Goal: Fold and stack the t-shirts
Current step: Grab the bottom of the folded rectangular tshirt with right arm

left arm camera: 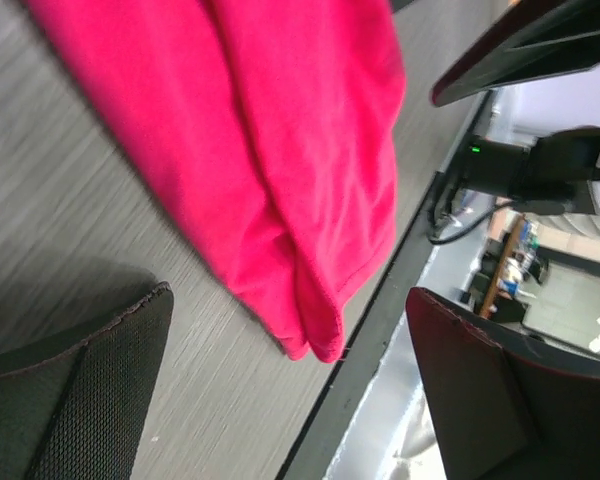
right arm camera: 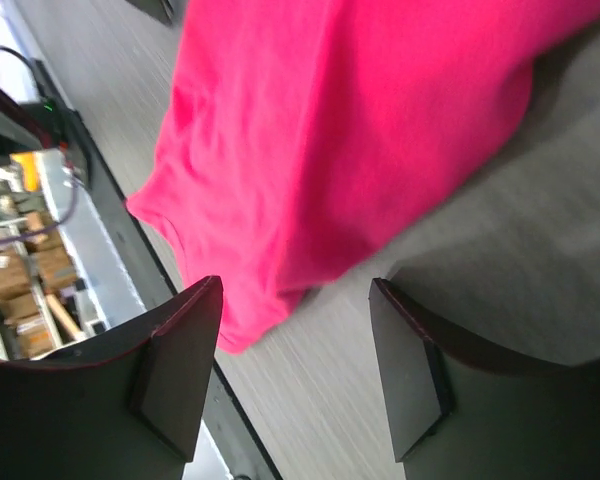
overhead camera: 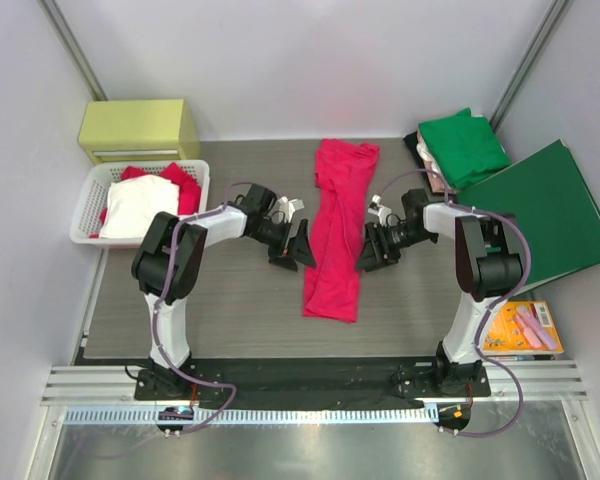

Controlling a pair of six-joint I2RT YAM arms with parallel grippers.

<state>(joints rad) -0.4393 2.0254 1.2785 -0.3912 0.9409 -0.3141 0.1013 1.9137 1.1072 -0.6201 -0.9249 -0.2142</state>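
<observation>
We see a bright pinkish-red t-shirt (overhead camera: pixel 335 230) on the grey, wood-grained counter (overhead camera: pixel 230 310). At its far right corner a green t-shirt (overhead camera: pixel 467 145) tops a pale beige-pink t-shirt (overhead camera: pixel 436 176), beside a dark-green folder (overhead camera: pixel 560 215). The left end effector (overhead camera: pixel 293 250) and right end effector (overhead camera: pixel 370 248) are black.

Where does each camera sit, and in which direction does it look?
Top external: above and behind the arms, looking down on the table; both arms show, left gripper and right gripper flanking the pinkish-red t-shirt.
Left wrist: on the left arm, facing the shirt's near corner; its fingers show.
Right wrist: on the right arm, facing that hem; its fingers show.
Shared: both wrist views show the shirt's near end.
</observation>
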